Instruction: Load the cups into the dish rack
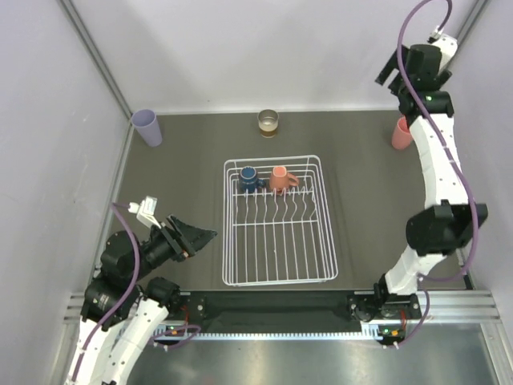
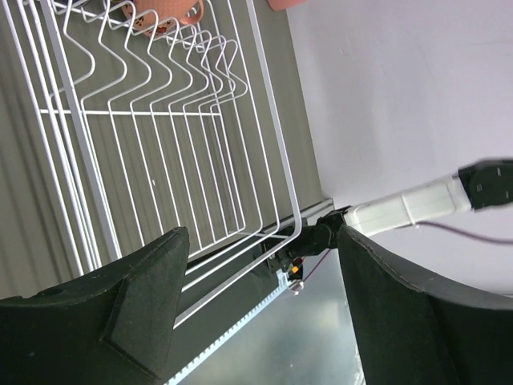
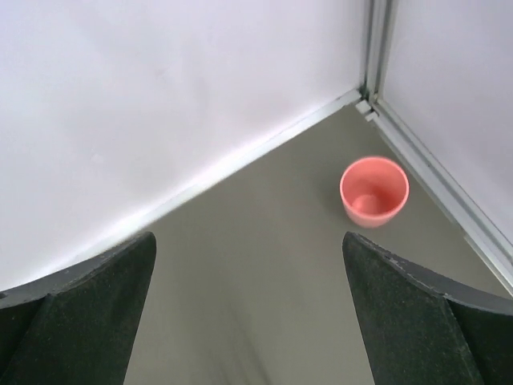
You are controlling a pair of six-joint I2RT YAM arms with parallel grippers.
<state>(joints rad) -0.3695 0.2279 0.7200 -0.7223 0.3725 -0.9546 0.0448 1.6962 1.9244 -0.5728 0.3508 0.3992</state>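
The white wire dish rack [image 1: 276, 265] stands mid-table. A dark blue mug [image 1: 249, 178] and a terracotta-orange mug [image 1: 281, 179] sit side by side at its far end. The lavender tumbler [image 1: 147, 127] stands at the far left and the shiny brownish cup [image 1: 268, 122] at the back middle. The pink tumbler [image 1: 401, 134] stands at the far right. My left gripper [image 1: 204, 242] is open and empty, just left of the rack [image 2: 80, 112]. My right gripper [image 1: 388, 74] is open and empty, high above the pink tumbler [image 3: 373, 191].
The grey mat is walled by white panels at the back and both sides. A metal frame rail [image 3: 437, 176] runs just right of the pink tumbler. The right arm [image 1: 439, 172] rises along the table's right side. The metal base rail [image 1: 280, 321] lies at the near edge.
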